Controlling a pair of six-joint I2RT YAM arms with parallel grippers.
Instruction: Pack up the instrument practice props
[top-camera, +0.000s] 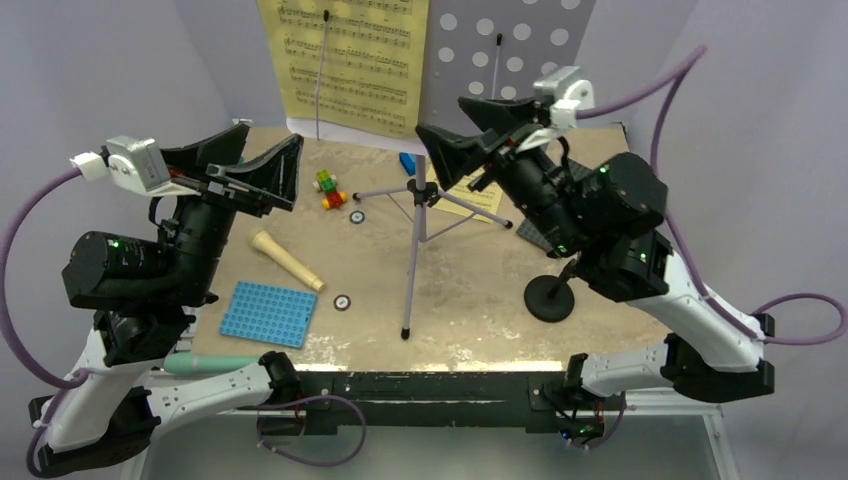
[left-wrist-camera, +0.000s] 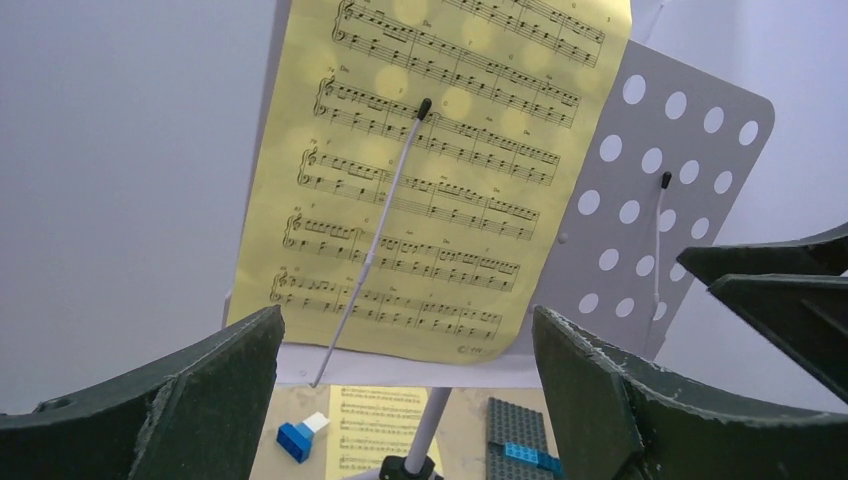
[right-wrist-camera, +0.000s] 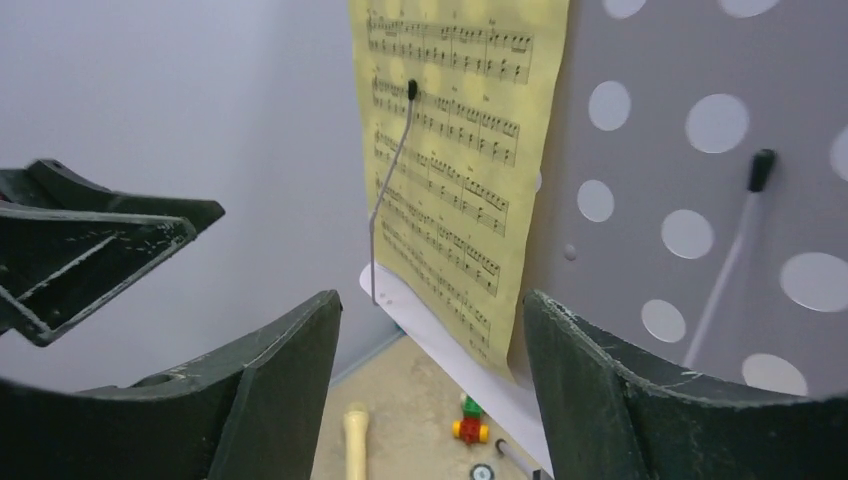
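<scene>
The tripod music stand (top-camera: 418, 215) rises mid-table, its perforated lilac desk (top-camera: 510, 45) at the back. One yellow sheet-music page (top-camera: 345, 60) rests on the desk behind a wire page holder. A second page (top-camera: 480, 195) lies flat on the table. The cream microphone (top-camera: 285, 260) lies left of the stand. At the right front stands the black round-base mic stand (top-camera: 550, 297). My left gripper (top-camera: 270, 140) and right gripper (top-camera: 440, 114) are both raised, open and hold nothing. Each faces the sheet (left-wrist-camera: 430, 170) (right-wrist-camera: 460, 150) on the desk (left-wrist-camera: 690, 150) (right-wrist-camera: 700, 150) from a short distance.
A blue baseplate (top-camera: 268, 313) lies front left and a grey one (top-camera: 535, 232) under my right arm. Small bricks (top-camera: 328, 187), a blue brick (top-camera: 407, 161) and two little wheels (top-camera: 357, 216) (top-camera: 342, 300) are scattered around the tripod legs. A teal object (top-camera: 205, 365) lies at the front left edge.
</scene>
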